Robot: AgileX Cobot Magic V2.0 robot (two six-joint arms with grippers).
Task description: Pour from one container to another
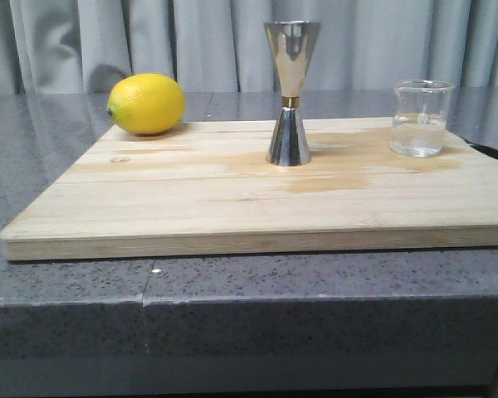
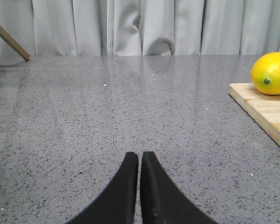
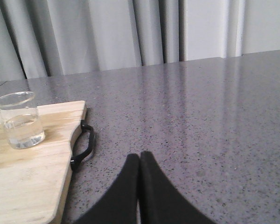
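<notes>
A steel hourglass jigger [image 1: 291, 91] stands upright in the middle of the wooden board [image 1: 191, 207]. A small clear glass beaker [image 1: 420, 118] with a little clear liquid stands at the board's right end, also seen in the right wrist view as the beaker [image 3: 19, 119]. My left gripper [image 2: 139, 156] is shut and empty over bare counter, left of the board. My right gripper [image 3: 140, 156] is shut and empty over the counter, right of the board and apart from the beaker. Neither arm shows in the front view.
A yellow lemon [image 1: 147, 104] lies at the board's back left corner, and the lemon [image 2: 271, 73] shows in the left wrist view. The board has a black handle [image 3: 83, 145] on its right edge. The grey speckled counter [image 1: 249, 286] ends at grey curtains behind.
</notes>
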